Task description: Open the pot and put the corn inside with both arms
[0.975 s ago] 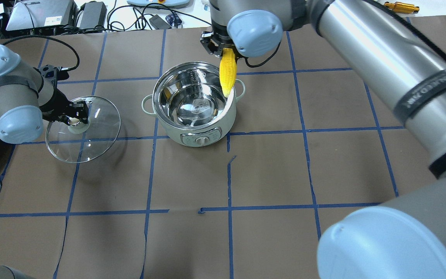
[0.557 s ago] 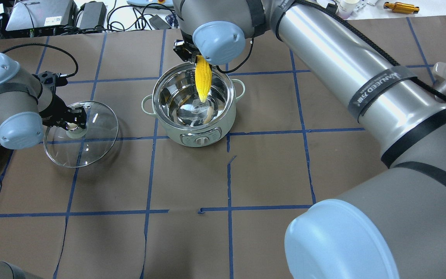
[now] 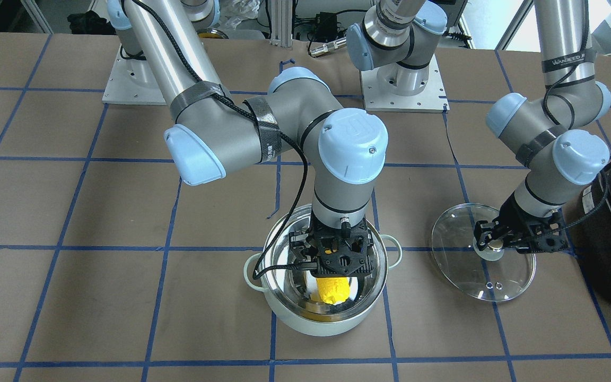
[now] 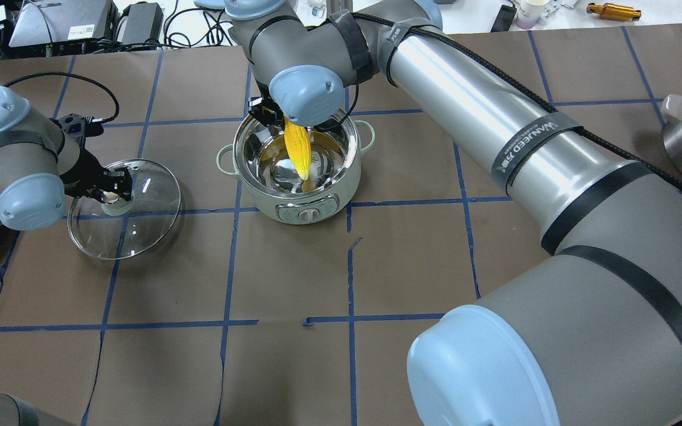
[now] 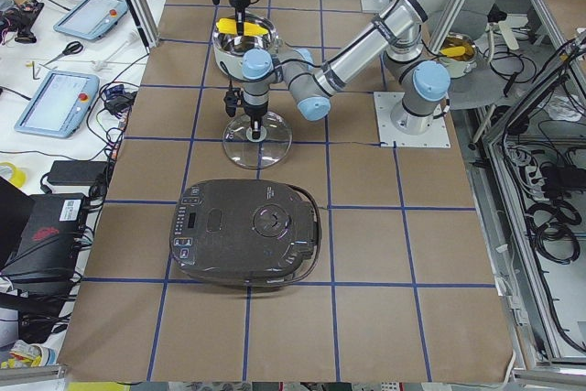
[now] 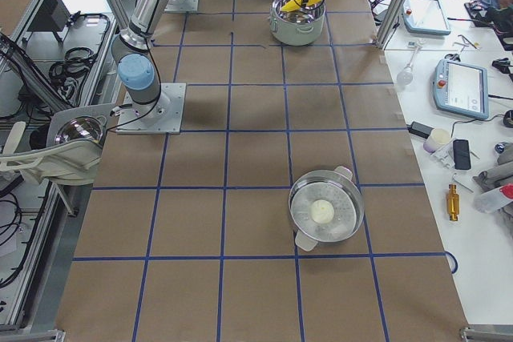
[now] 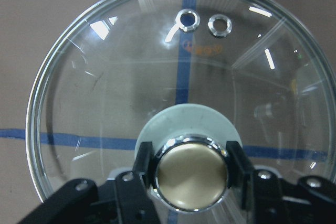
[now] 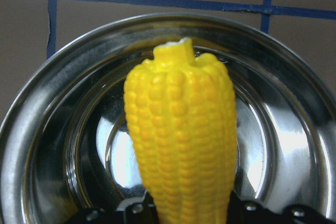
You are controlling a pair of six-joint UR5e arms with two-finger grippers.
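Currently listed. Pot (image 4: pixel 270 207): centre-left of the overhead view, uncovered, with a shiny steel inside.
- **Contents:** corn (image 4: pixel 296 148), held nearly level within the rim, its middle clamped by the right gripper (image 3: pixel 332 265). Contact with the bottom cannot be judged.
- **Lid (image 7: pixel 105 77):** glass, at the overhead view's left, well apart from the pot. The left wrist view shows its knob (image 7: pixel 191 174) pinched by the left gripper (image 3: pixel 488 241).
- **Right side view, lower centre:** a steel pan (image 6: pixel 300 198) shown whole, holding a pale lump (image 6: pixel 322 211).
- **Left side view:** a black cooker (image 5: pixel 245 233) shown whole, closed.
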